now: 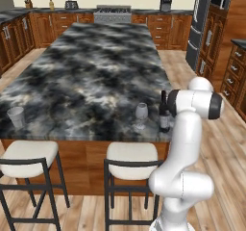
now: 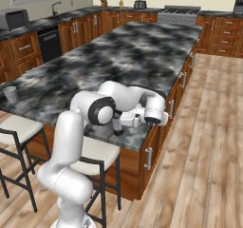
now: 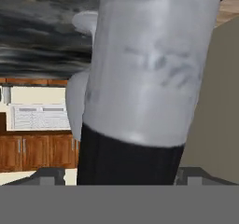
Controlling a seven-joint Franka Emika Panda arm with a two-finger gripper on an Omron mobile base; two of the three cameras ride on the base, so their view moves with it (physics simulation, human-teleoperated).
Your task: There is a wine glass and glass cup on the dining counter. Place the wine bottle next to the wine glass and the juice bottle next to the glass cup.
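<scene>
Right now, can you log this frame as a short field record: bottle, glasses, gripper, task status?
wine bottle: upright on the dining counter, near its front edge
wine glass: just left of the bottle, apart from it
glass cup: far left front corner
gripper: at the bottle; grip state unclear
juice bottle: not placed beside the cup

Gripper [image 2: 124, 122] sits at the counter's [image 1: 86, 76] near edge, bottle [image 1: 164, 113] right against it, seemingly between the fingers. Wine glass [image 1: 141, 114] just left of it, cup [image 1: 16, 117] far left.
</scene>
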